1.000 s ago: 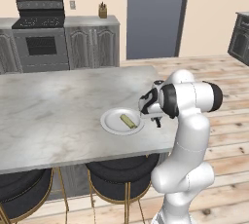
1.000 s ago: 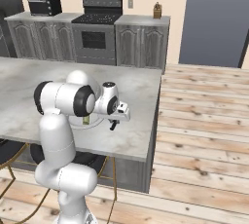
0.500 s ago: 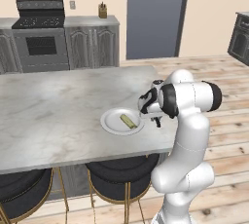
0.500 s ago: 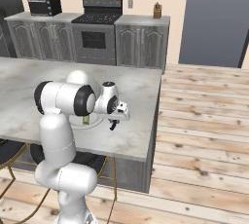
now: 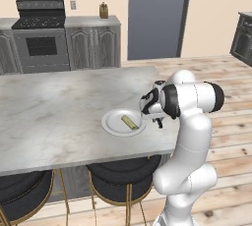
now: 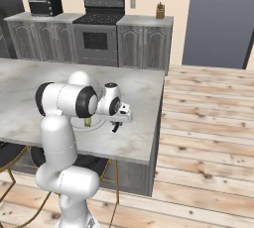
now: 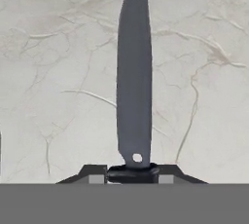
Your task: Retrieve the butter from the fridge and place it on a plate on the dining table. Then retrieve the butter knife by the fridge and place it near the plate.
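Holding the butter knife (image 7: 134, 77), the hand (image 5: 156, 120) hovers beside the plate (image 5: 112, 122).

Grey butter knife (image 7: 134, 79) blade pointed away over the marbled table (image 7: 58, 72), its dark handle end sat between the jaws

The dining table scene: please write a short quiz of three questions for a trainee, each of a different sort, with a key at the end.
1. True or false: the butter lies on the plate.
2. Multiple choice: in the hand view, what does the gripper have between its fingertips? A) the butter B) the butter knife C) nothing
3. Fill in: the plate rests on the dining table, just to the ____ of the gripper in the left base view.

Key
1. True.
2. B; the jaws sit against its handle end and the grey blade points away over the marbled top.
3. Left.
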